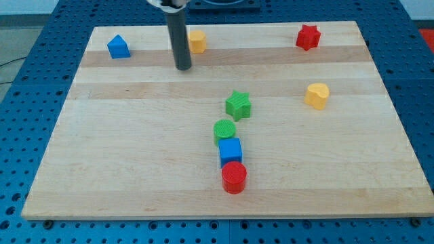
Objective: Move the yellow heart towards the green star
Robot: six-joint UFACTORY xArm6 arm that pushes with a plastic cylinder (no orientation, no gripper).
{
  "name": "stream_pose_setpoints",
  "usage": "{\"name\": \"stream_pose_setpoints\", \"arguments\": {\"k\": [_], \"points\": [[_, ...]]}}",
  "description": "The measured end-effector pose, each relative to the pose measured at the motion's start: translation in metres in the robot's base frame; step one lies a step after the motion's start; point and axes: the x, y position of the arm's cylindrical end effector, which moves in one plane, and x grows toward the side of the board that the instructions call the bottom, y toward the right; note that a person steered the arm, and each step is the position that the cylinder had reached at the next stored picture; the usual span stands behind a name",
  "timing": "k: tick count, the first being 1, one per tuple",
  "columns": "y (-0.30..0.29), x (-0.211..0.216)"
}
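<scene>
Approach step: my tip, a bare rod with no jaws, must circle right of the yellow plastic heart to push it left toward the green plastic star

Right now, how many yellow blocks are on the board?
2: the yellow heart at the view's right, and a yellow block at the top, just right of my tip.

Bright, even overhead light is washing the wooden board; I am seeing only soft, short shadows under the blocks, everything staying sharp, no glare.
</scene>
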Motion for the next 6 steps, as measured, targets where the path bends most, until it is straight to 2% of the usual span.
{"name": "stream_pose_setpoints", "arguments": {"k": [3,4,5,6], "points": [[0.247,0.012],[0.289,0.033],[0.319,0.086],[0.296,0.099]]}}
